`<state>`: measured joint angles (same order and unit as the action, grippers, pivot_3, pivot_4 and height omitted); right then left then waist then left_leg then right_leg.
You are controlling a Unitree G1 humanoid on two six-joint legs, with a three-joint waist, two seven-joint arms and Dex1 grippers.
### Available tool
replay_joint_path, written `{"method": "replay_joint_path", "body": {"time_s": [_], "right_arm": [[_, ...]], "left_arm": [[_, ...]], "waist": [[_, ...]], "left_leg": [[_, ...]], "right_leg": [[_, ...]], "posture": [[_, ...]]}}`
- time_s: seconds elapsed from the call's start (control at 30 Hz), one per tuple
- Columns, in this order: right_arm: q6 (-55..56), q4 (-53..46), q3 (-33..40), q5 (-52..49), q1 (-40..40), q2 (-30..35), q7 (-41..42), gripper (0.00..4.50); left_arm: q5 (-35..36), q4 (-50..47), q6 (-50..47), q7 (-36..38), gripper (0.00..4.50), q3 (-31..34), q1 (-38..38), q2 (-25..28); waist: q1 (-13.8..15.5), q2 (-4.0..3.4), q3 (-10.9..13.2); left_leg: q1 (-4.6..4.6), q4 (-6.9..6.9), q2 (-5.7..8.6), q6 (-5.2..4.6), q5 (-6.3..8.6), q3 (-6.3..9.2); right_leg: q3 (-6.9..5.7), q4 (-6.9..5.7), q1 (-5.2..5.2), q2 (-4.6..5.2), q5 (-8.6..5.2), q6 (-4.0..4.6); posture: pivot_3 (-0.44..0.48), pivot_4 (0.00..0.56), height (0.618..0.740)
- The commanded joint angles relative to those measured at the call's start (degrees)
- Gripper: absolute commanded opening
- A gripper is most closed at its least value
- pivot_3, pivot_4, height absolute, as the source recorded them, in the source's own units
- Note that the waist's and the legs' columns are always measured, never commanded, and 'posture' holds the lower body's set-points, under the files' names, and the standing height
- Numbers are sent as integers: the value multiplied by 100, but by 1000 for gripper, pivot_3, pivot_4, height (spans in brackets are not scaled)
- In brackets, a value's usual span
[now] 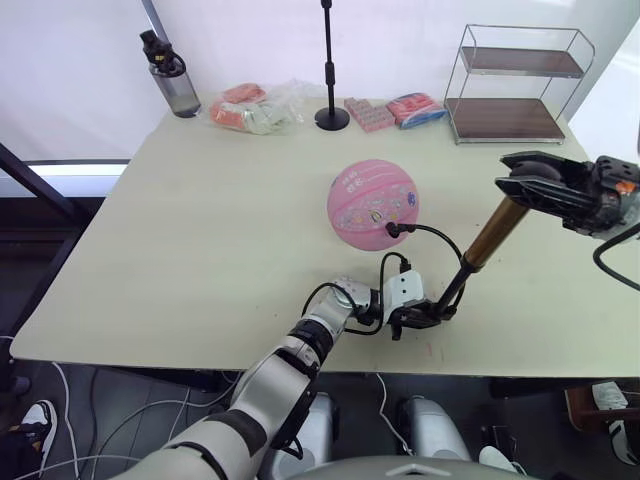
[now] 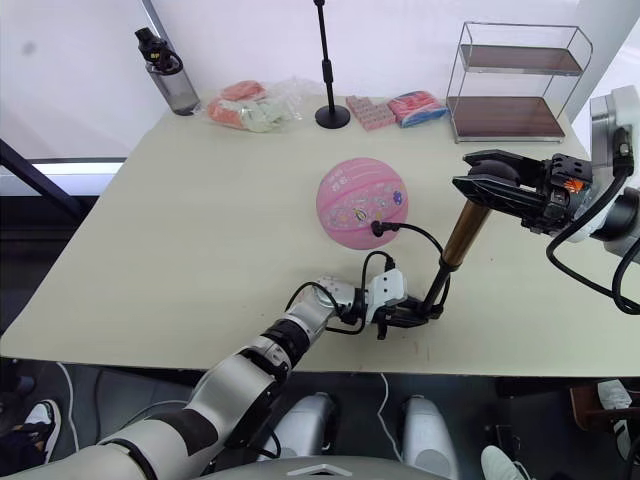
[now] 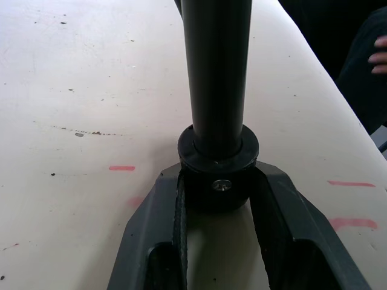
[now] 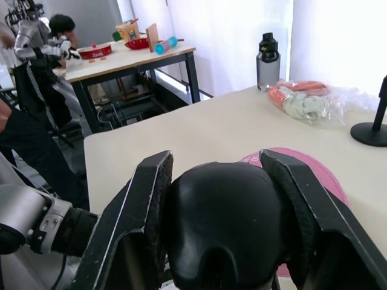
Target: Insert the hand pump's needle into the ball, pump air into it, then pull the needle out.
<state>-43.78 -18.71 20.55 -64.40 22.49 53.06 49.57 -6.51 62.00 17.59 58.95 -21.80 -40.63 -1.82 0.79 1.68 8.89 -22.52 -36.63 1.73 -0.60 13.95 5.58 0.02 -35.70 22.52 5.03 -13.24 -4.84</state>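
While pumping appears under way, as judged from the head views: ball (image 1: pixel 373 204) resting near table (image 1: pixel 150 260) centre, hose (image 1: pixel 437 236) curving from its 5 o'clock edge toward the pump base; needle presumably seated there, too small to confirm. Hand pump (image 1: pixel 483 244) tilted, handle toward 2 o'clock, base toward 7 o'clock at the near table edge. Left gripper (image 1: pixel 425 314) clamped on the base, likely anchoring it against each stroke. Right gripper (image 2: pixel 490 186) closed round the black handle, placed to drive the piston.

Left wrist view: black fingers (image 3: pixel 158 229) pressing either side of the pump's black end cap (image 3: pixel 217 169), barrel rising away above the tabletop.

Right wrist view: both fingers (image 4: pixel 136 217) gripping the rounded handle (image 4: pixel 221 223), pink ball just beyond; water bottle (image 4: pixel 268 61) and packets (image 4: pixel 302 99) side by side at the far edge.
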Motion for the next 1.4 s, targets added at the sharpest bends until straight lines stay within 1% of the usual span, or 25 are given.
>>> {"method": "replay_joint_path", "body": {"time_s": [0.03,0.13,0.23,0.3,0.43,0.63,0.8,0.9,1.1,1.3,1.4], "right_arm": [[479,-49,-116,762,-373,-78,112,1919],[776,-110,-537,1118,-741,-420,129,1919],[1048,-3,-895,1455,-1019,-800,131,1919],[1221,101,-1088,1707,-1200,-969,200,1919],[1513,417,-1398,2029,-1572,-1389,281,1919],[1923,876,-1801,2594,-1963,-1730,477,1919],[2162,991,-2005,2950,-2137,-1796,566,1919],[2183,873,-1929,2907,-2145,-1804,546,1919],[1786,134,-1308,2308,-1777,-1499,400,1919],[953,-474,-433,1297,-1199,-868,190,1919],[648,-508,-102,950,-921,-569,143,1919]], "left_arm": [[-491,802,-463,-118,1035,-228,436,341],[-490,794,-461,-113,1035,-231,438,349],[-488,789,-462,-110,1035,-225,449,357],[-489,784,-461,-112,1035,-218,458,358],[-481,774,-464,-116,1035,-203,473,368],[-470,765,-468,-128,1035,-192,491,364],[-464,752,-469,-126,1035,-190,512,360],[-460,740,-472,-125,1035,-189,528,359],[-459,752,-475,-132,1035,-183,520,361],[-464,774,-466,-147,1035,-182,507,311],[-463,785,-460,-153,1035,-192,505,284]], "waist": [[1,7,-10],[-18,27,-59],[-40,41,-65],[-43,36,-67],[-69,34,-82],[-92,31,-108],[-120,21,-130],[-125,29,-143],[-125,20,-138],[-80,-46,-62],[-38,-41,-46]], "left_leg": [[0,0,0,0,0,3],[11,2,-4,1,1,9],[54,11,-13,4,2,9],[73,13,-25,29,18,11],[78,14,-30,31,18,15],[79,15,-28,28,17,26],[80,15,-29,31,18,34],[80,16,-29,31,19,45],[76,16,-27,32,19,46],[66,15,-9,30,18,47],[63,15,-4,25,15,48]], "right_leg": [[-2,0,-1,0,0,0],[-10,0,-10,-5,-1,1],[-11,0,-47,-9,-4,3],[-17,0,-68,-9,-19,28],[-25,0,-75,-11,-20,31],[-38,0,-79,-13,-14,19],[-46,0,-83,-12,-22,33],[-54,0,-84,-13,-28,43],[-55,0,-84,-10,-29,45],[-55,1,-80,1,-22,33],[-56,5,-79,3,-18,24]], "posture": [[0,150,731],[0,150,731],[0,150,731],[0,150,731],[0,150,731],[0,150,731],[0,150,731],[0,150,731],[0,150,731],[0,150,731],[0,150,731]]}}
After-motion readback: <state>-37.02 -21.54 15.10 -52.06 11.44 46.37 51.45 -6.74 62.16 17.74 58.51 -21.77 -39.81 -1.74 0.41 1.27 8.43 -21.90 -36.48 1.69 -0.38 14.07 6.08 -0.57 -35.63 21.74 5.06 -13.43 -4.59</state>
